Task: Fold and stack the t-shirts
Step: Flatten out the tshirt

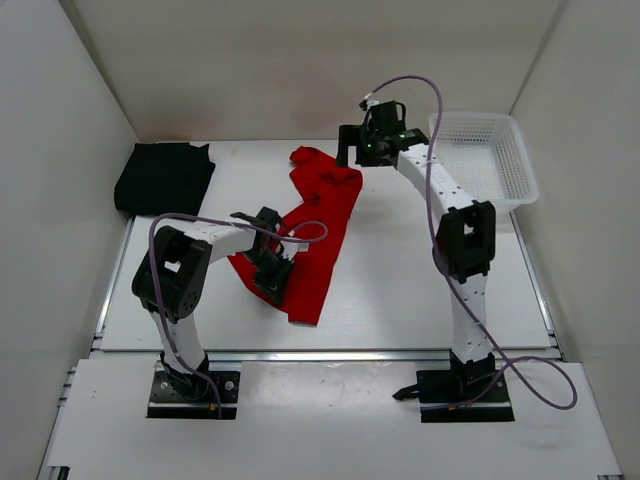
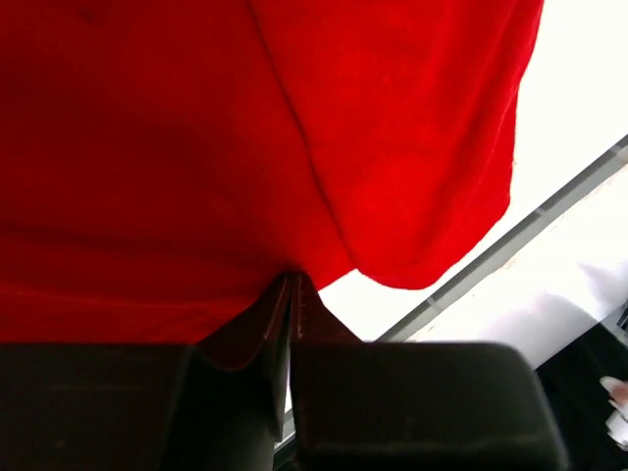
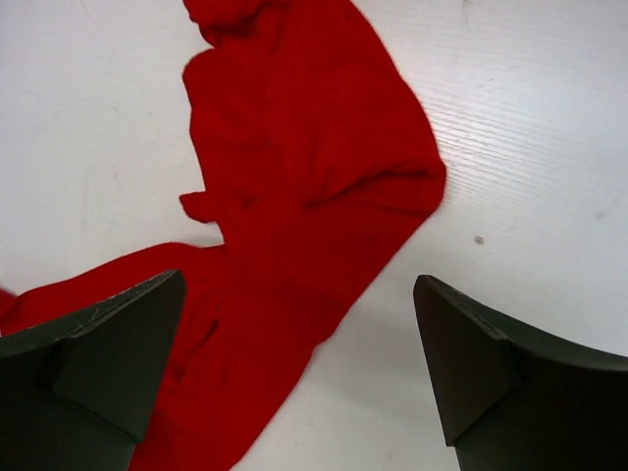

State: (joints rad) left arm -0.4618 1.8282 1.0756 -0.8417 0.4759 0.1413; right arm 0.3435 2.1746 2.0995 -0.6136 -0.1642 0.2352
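red t-shirt [image 1: 330,215] soft, limp, light; we expect sag, so take corners. left gripper [image 2: 292,287] pinches its cloth; right gripper [image 3: 299,285] spread wide, empty.

Plain white table [image 1: 400,290], nothing fancy. A red t-shirt [image 1: 320,225] is laid roughly in the middle of it, bunched into a long rumpled strip stretched from the far side down toward the near left. A black t-shirt [image 1: 163,177] is parked in the far-left corner, folded into a fairly tidy block and kept well apart from the red one. A white mesh basket [image 1: 527,165] is set in the far-right corner, right by the table's right edge. The left arm base [image 1: 195,392] and right arm base [image 1: 465,395] are bolted on along the near edge.
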